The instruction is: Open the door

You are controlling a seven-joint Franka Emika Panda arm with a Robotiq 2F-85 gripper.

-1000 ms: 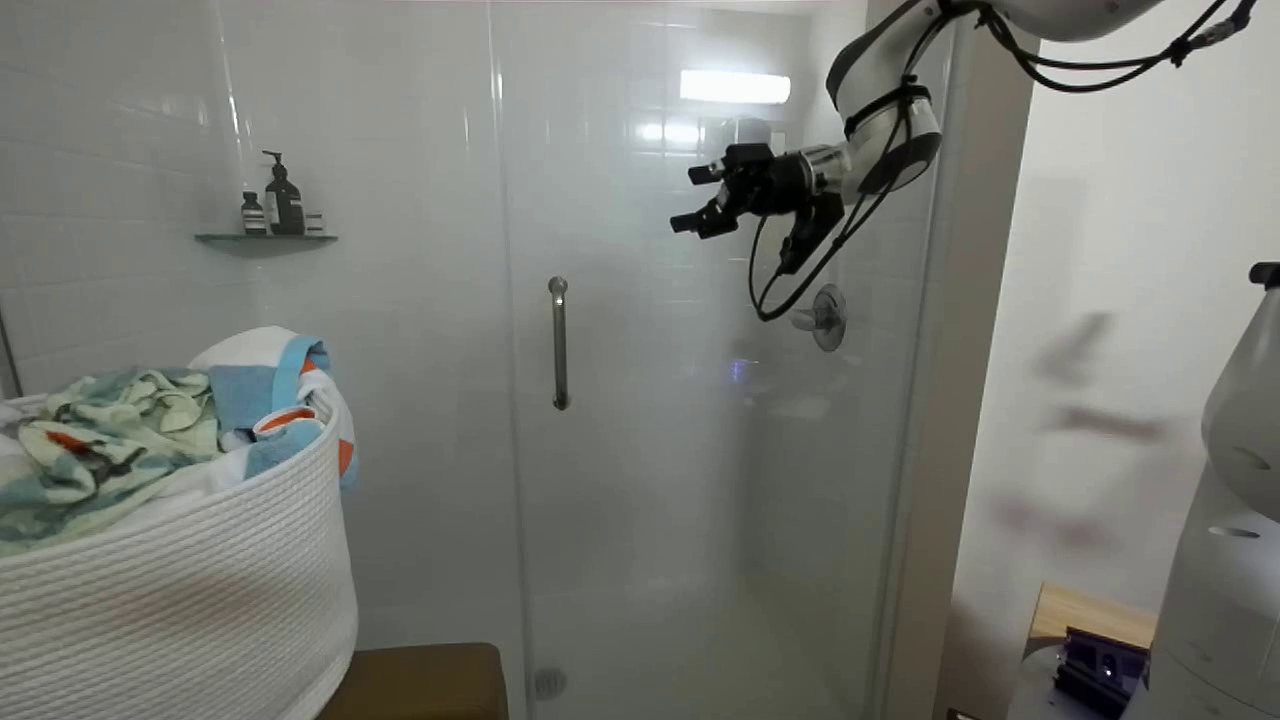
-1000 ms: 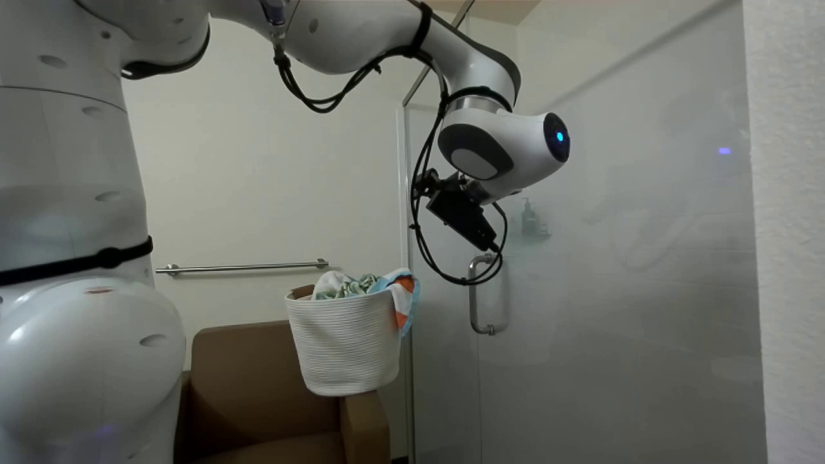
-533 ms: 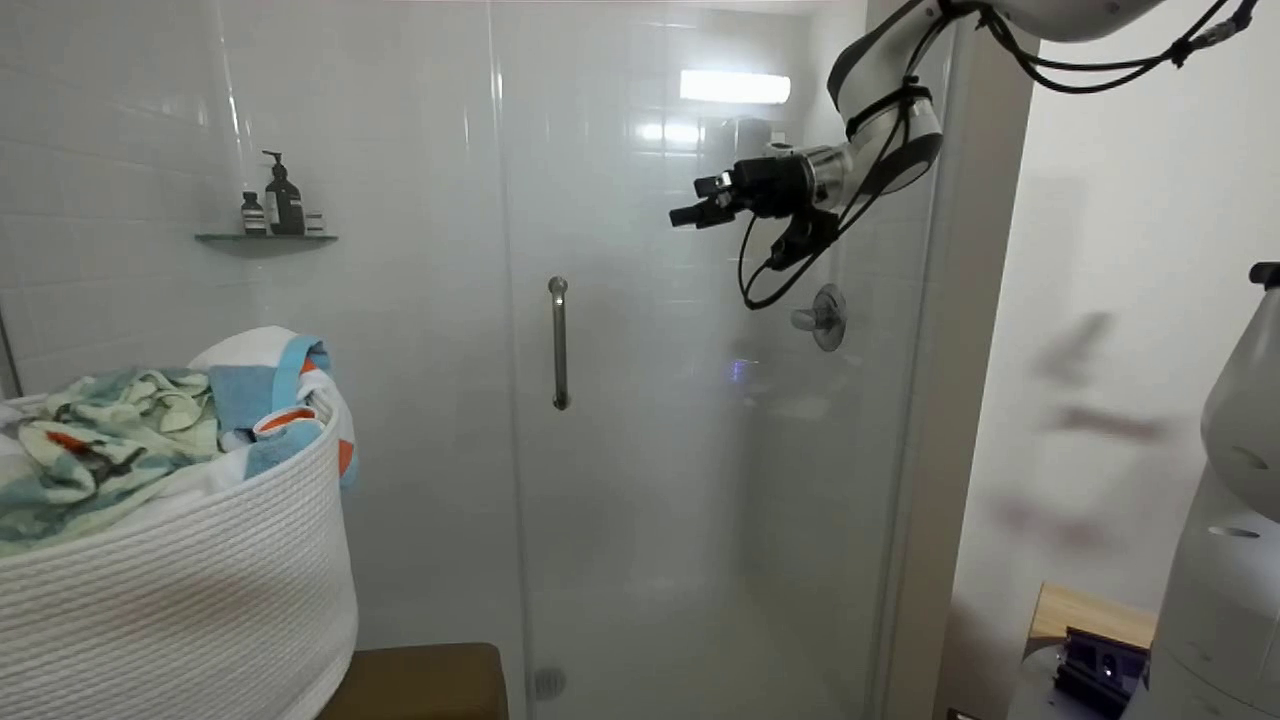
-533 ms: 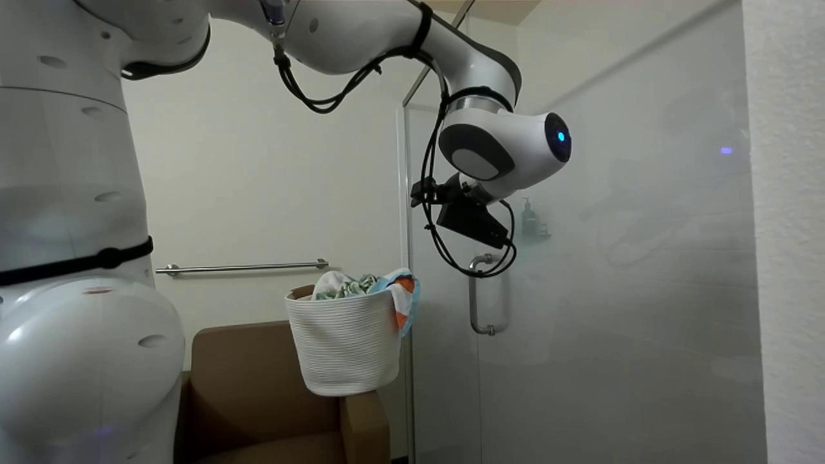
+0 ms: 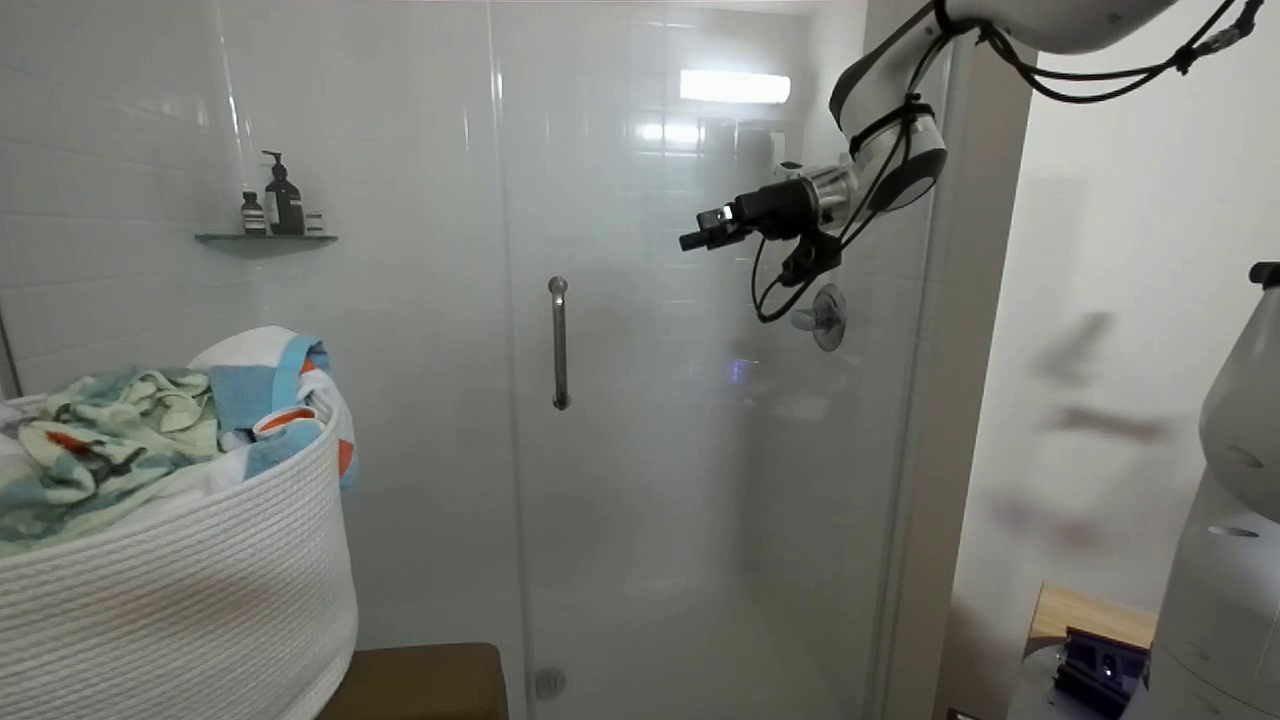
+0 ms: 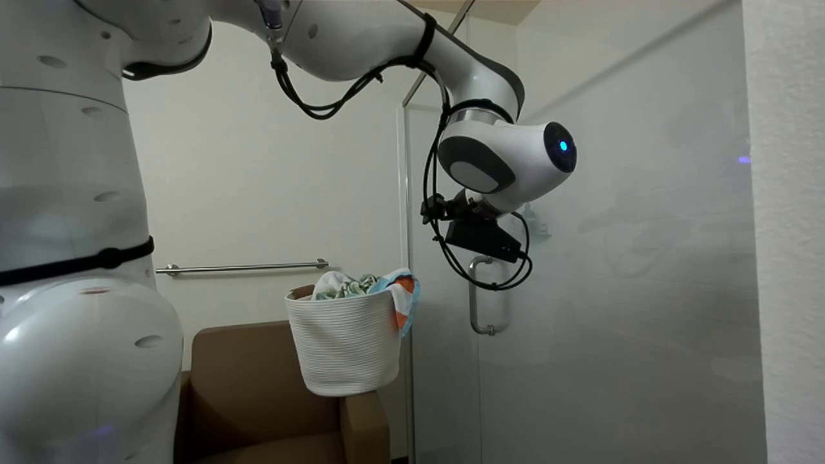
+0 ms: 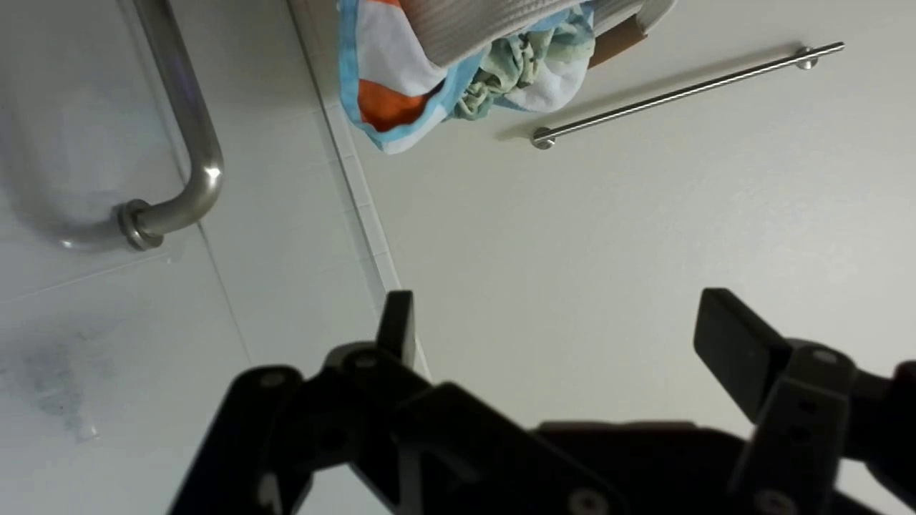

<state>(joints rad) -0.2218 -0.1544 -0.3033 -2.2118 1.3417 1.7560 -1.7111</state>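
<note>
- In an exterior view we are seeing the door (image 5: pixel 690 480) filling the centre and right of centre, apparently standing closed, its handle (image 5: pixel 559 345) running upright left of centre. The gripper (image 5: pixel 697 230) is hanging higher and further right in the frame, not touching it. We are judging the door heavy and stiff, being glass, and probably turning about the edge opposite the handle.
- In an exterior view the arm (image 6: pixel 361 42) is arching across the top, and the handle is showing below it, just right of centre, with the door spreading rightward. We are expecting a hard knock to risk chipping it.
- In the wrist view the fingers (image 7: pixel 395 322) are standing wide apart at the bottom, holding nothing, with wall (image 7: pixel 572 236) showing between them; the handle is lying upper left, outside that gap. We are favouring its upright middle, one finger each side, and expecting smooth metal to be slipping under a loose grip.
</note>
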